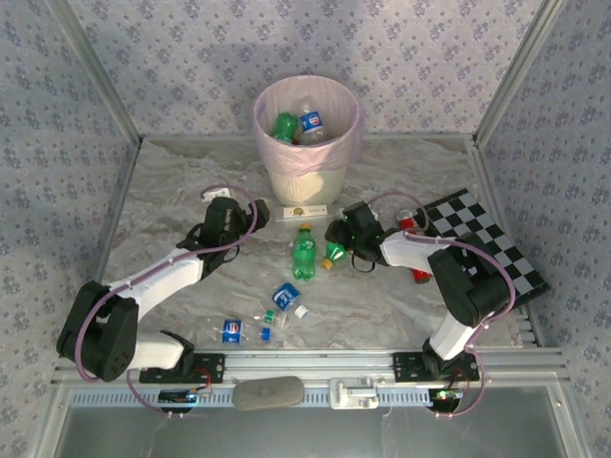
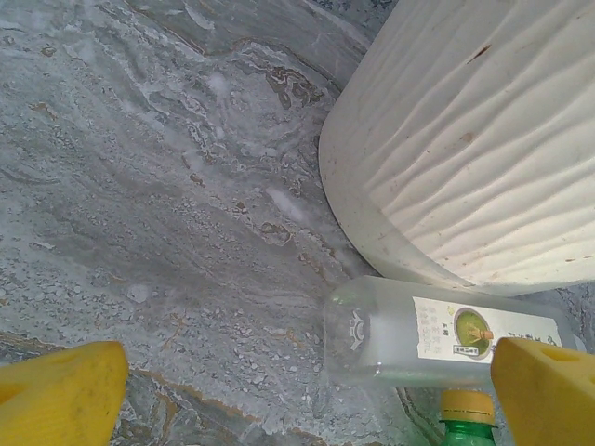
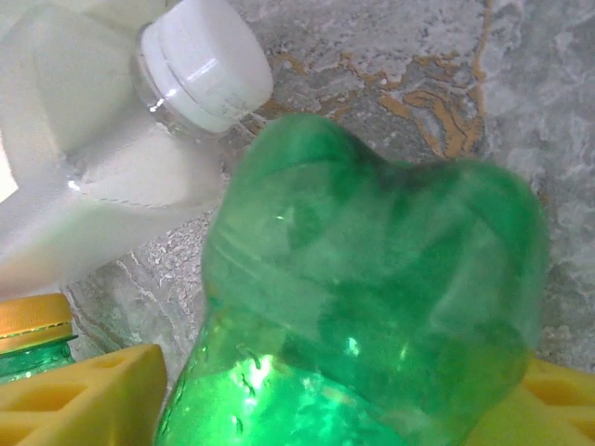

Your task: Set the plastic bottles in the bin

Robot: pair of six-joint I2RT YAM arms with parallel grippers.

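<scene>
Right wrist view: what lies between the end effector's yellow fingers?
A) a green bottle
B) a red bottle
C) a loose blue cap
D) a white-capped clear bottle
A: the green bottle lies between the right end effector and its two yellow fingers; the white-capped clear bottle lies beyond it, off to one side.

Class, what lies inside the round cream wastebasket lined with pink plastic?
Inside the cream wastebasket, a green plastic bottle and a clear blue-labelled plastic bottle show. Anything beneath them is hidden by them and the wall.
</scene>
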